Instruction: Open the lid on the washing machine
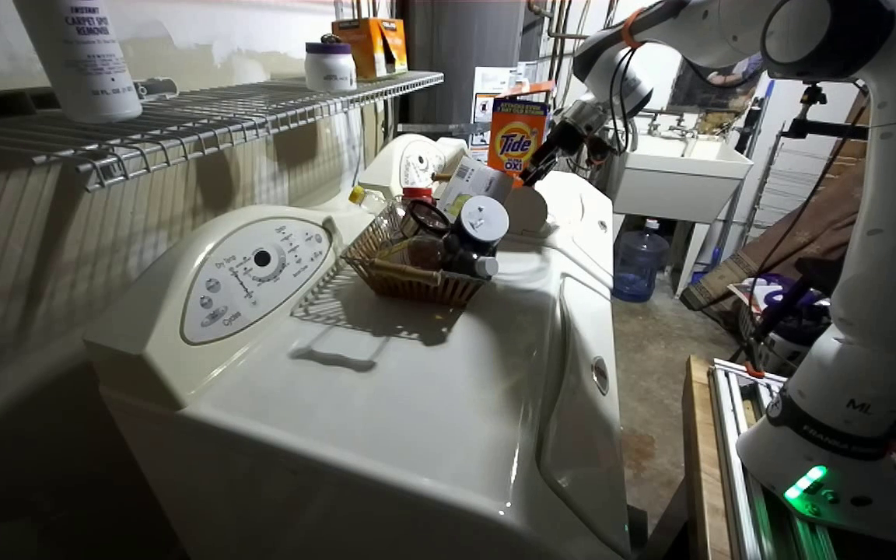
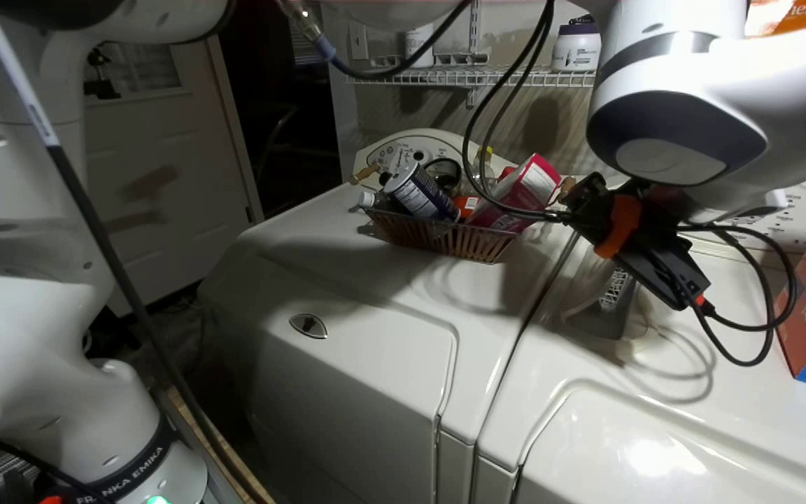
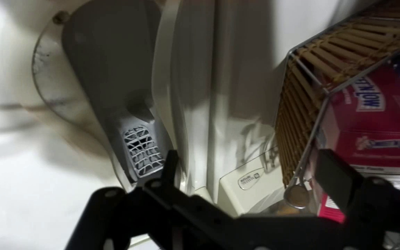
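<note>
In the wrist view the gripper (image 3: 249, 165) has its two fingers (image 3: 169, 170) wide apart, above the place where the washing machine (image 3: 9, 180), on the left, meets the dryer (image 3: 252, 62), on the right. A grey tray (image 3: 109, 59) ending in a grid (image 3: 142, 149) is set in the washing machine's top. The lid (image 3: 161, 73) stands raised along the tray's right side, one finger just beside it; whether they touch I cannot tell. On the dryer is a wicker basket (image 3: 297, 118) holding a red Sweet'N Low box (image 3: 380, 118).

In an exterior view the dryer, its panel (image 1: 257, 280) marked "Dry Temp", fills the near side, with the basket at the far end of its top. Beyond it the rounded lid stands upright on the washing machine, and the gripper slopes down toward it from the right, in front of an orange Tide box (image 1: 514, 128).

In an exterior view the dryer, with an oval badge (image 2: 308, 325), is at the left; the gripper, wrapped with an orange band (image 2: 620, 227), hangs above the grey tray at the right.
</note>
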### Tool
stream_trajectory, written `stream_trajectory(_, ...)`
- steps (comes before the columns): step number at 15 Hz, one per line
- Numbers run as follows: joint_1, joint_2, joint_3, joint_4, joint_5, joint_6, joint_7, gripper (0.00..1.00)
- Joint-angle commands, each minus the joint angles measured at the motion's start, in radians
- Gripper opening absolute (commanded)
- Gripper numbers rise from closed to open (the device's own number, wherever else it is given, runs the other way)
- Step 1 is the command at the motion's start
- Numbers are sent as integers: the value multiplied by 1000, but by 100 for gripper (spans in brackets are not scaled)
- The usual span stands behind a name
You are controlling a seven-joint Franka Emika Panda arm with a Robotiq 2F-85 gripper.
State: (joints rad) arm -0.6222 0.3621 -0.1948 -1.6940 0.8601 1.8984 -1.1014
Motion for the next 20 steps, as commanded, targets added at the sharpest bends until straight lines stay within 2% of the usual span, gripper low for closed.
stream_trajectory(1, 27, -85, -23, -69, -23, -67, -40, 100)
stream_trajectory(9, 80, -142, -69, -140, -88, -194, -40, 100)
stream_trajectory(12, 97, -146, -82, -158, -100, -203, -52, 100)
stream_trajectory(16, 121, -160, -105, -144, -120, -136, -32, 100)
stream_trajectory(20, 141, -203, -129, -150, -196, 22, -29, 100)
